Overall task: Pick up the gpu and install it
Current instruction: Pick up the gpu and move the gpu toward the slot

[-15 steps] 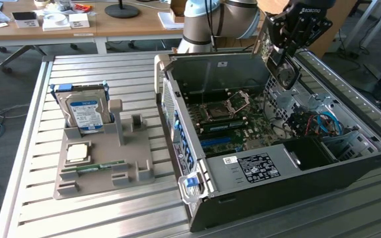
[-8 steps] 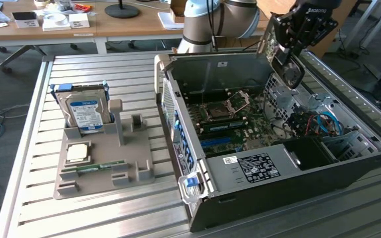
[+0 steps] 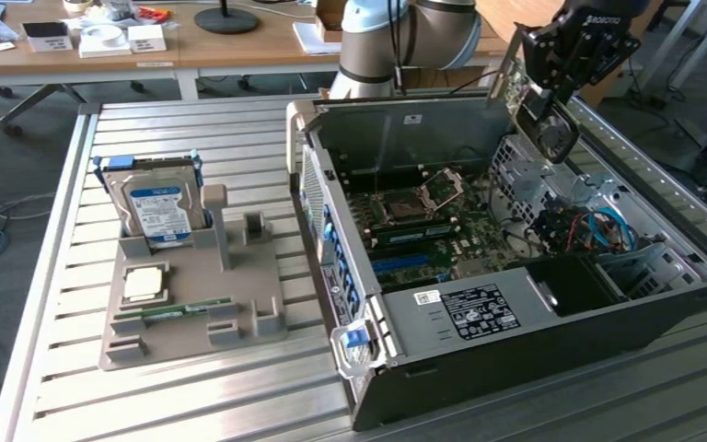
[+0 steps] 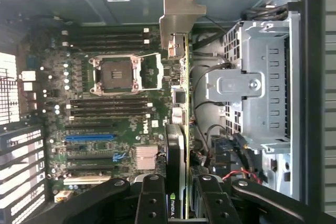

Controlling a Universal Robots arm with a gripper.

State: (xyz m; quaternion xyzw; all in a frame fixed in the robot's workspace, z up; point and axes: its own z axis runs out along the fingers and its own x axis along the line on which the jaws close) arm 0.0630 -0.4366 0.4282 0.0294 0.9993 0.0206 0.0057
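A slatted metal desk (image 3: pixel 206 396) is carrying the work, with wooden tables (image 3: pixel 206 46) and office clutter standing behind it. The gripper (image 3: pixel 548 87) (image 4: pixel 181 195) is hanging over the far corner of an open computer case (image 3: pixel 514 368), toward the exterior view's right, and it is clamping narrowly on the gpu (image 3: pixel 554 133) (image 4: pixel 176 150). In the wrist view the two dark fingers (image 4: pixel 152 198) are pressing the card from both sides, and the card is showing edge-on, pointing away from the camera with its pale metal bracket (image 4: pixel 178 14) at the far end. The gpu is being held in the air above the inside of the case, clear of the motherboard (image 3: pixel 427 221) (image 4: pixel 115 119) below it.

Beneath the card, the empty processor socket (image 3: pixel 409 198) (image 4: pixel 115 74) is lying open, and a blue slot (image 4: pixel 89 136) is showing further along the board. A grey metal drive cage (image 4: pixel 257 82) is sitting just beside the card.

Well apart from the case, toward the exterior view's left, a grey holder tray (image 3: pixel 194 341) is resting on the desk. A hard drive (image 3: pixel 157 207) with a blue-white label is standing upright in it, and a green memory stick (image 3: pixel 188 308) is lying flat near its middle.
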